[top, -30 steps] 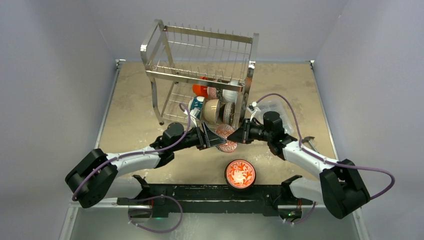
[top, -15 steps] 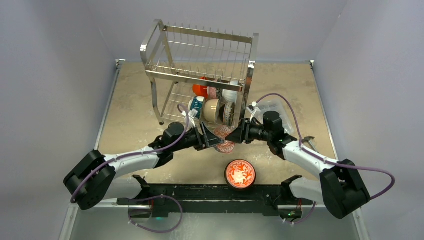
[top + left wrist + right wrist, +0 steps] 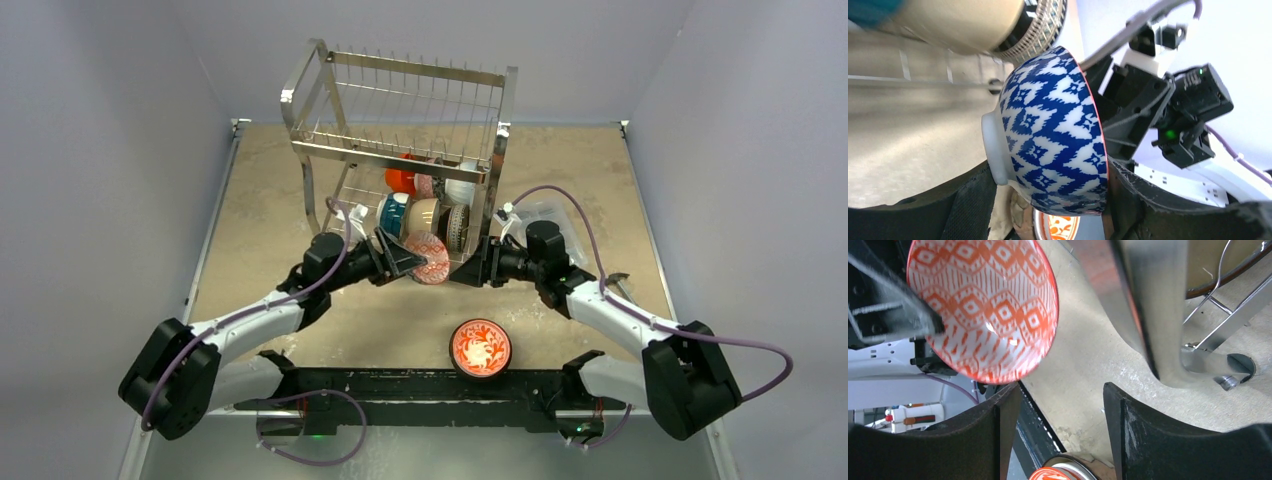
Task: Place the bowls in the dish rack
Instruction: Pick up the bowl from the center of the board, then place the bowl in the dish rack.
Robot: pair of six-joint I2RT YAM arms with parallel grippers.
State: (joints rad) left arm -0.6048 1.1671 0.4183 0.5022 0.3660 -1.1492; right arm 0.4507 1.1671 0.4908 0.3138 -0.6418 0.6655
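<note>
While clamping the blue patterned bowl (image 3: 1053,135) on edge in the left jaws, holds it just before the lower tier of the dish rack (image 3: 395,161). Shows right jaws parted, empty, beside the rack; red floral bowl (image 3: 481,347) on table (image 3: 260,200).

Far centre of the worktop (image 3: 265,205): tall two-tier shiny steel wire dish rack (image 3: 398,158), upright on four legs. Set on edge in its lower shelf, near row from left to right: teal bowl (image 3: 393,213), tan-brown bowl (image 3: 424,220), grey-black patterned bowl (image 3: 457,225); behind them, glossy orange-red bowl (image 3: 400,180) and plain white bowl (image 3: 461,190). Just near of that shelf, tipped on its side and clamped in the left tool (image 3: 418,262): blue-and-white patterned ceramic bowl (image 3: 1053,135), orange-and-white inside, mouth facing right. Upright by the near edge, well apart from the rack: red-and-white floral bowl (image 3: 481,347).
</note>
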